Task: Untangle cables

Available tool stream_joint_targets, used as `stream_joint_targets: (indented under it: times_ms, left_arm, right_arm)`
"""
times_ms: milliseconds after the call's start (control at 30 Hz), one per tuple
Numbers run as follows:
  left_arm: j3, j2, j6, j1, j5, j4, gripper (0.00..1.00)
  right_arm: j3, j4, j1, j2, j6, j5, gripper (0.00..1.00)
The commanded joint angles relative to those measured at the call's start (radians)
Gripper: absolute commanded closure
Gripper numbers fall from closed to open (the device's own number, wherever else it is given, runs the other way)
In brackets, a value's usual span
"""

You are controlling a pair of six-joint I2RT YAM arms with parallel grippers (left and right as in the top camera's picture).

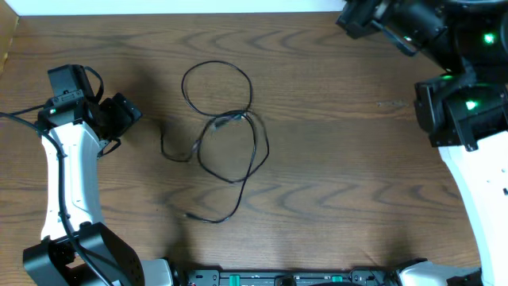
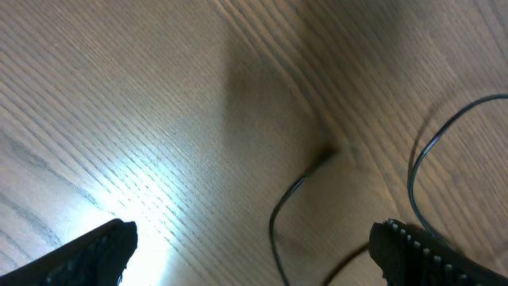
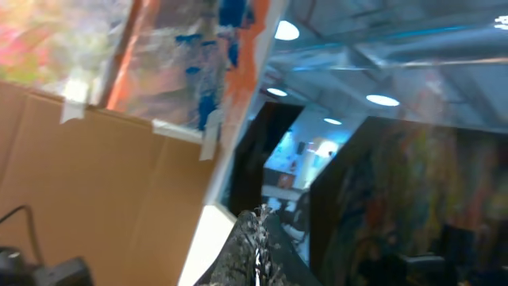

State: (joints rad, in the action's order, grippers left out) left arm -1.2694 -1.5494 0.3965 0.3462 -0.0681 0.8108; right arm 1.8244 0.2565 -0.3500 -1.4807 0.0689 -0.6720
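Thin black cables point(image 1: 230, 127) lie in loose, crossing loops at the middle of the wooden table point(image 1: 333, 175), with one round loop point(image 1: 216, 83) at the back and a tail ending near the front point(image 1: 190, 215). My left gripper point(image 1: 125, 127) stands open just left of the tangle. In the left wrist view its fingers point(image 2: 95, 250) are spread wide above a cable end point(image 2: 319, 161), and a strand point(image 2: 275, 230) runs between them untouched. My right gripper point(image 1: 349, 20) is raised at the back right; its fingertips point(image 3: 255, 238) are pressed together on nothing, facing the room.
The right arm's forearm shows at the right edge, the left arm's body point(image 1: 67, 191) along the left. A cardboard panel point(image 3: 95, 183) shows in the right wrist view. A fixture rail point(image 1: 286, 278) runs along the front edge.
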Motion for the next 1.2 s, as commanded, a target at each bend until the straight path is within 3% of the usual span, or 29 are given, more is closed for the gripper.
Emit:
stream_joint_targets:
  times_ms: [0,33,133,233,367,467,767,967,1167]
  left_arm:
    - [0.005,-0.006,0.005,0.002,0.017,0.003,0.02]
    - [0.005,-0.006,0.006,0.002,0.017,0.004,0.02]
    - [0.005,-0.006,0.005,0.002,0.017,0.003,0.02]
    - [0.005,-0.006,0.006,0.002,0.017,0.004,0.02]
    - [0.005,-0.006,0.005,0.002,0.017,0.004,0.02]
    - [0.005,-0.006,0.005,0.002,0.017,0.003,0.02]
    - [0.005,-0.006,0.006,0.002,0.017,0.003,0.02]
    - [0.005,-0.006,0.012,0.002,0.016,-0.008,0.02]
    - [0.005,-0.006,0.018,0.002,-0.049,-0.219,0.02]
  right_arm:
    - [0.005,-0.038,0.004,0.0,0.012,0.121,0.99]
    - [0.005,-0.076,0.004,-0.005,0.011,0.134,0.99]
    - [0.005,-0.192,0.004,-0.022,-0.022,0.14,0.84]
    - [0.005,-0.365,0.004,-0.058,-0.052,0.143,0.82]
    - [0.005,-0.552,0.004,-0.115,-0.052,0.143,0.65]
    - [0.005,-0.674,0.004,-0.173,-0.051,0.143,0.57]
    - [0.005,-0.935,0.004,-0.328,-0.051,0.156,0.14]
    - [0.005,-1.029,0.004,-0.393,-0.038,0.352,0.03]
    - [0.004,-1.096,0.004,-0.466,0.006,0.382,0.01]
